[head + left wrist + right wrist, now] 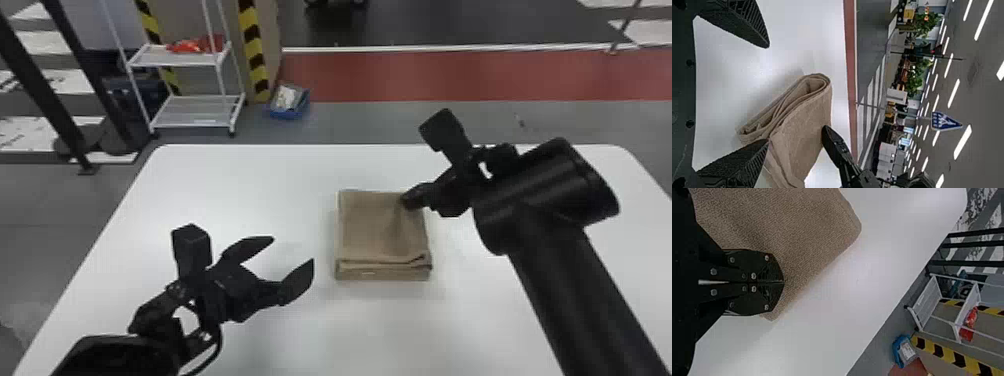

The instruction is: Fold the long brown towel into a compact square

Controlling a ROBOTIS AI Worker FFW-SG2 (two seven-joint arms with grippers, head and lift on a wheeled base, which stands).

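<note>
The brown towel (375, 225) lies on the white table as a thick, nearly square folded stack, its layered edges toward the robot. My right gripper (406, 201) touches the stack's far right part, where a shallow crease runs through the top layer. In the right wrist view, the fingers of the right gripper (782, 282) are pressed together over the towel (801, 231). My left gripper (293, 249) stands open to the left of the stack, holding nothing. The left wrist view shows the left gripper (767, 94) spread, with the towel (803, 125) beyond its lower finger.
The white table (225, 190) extends around the stack on all sides. Past its far edge stand a white wire shelf (195, 110) with red items and a blue bin (289, 102) on the floor.
</note>
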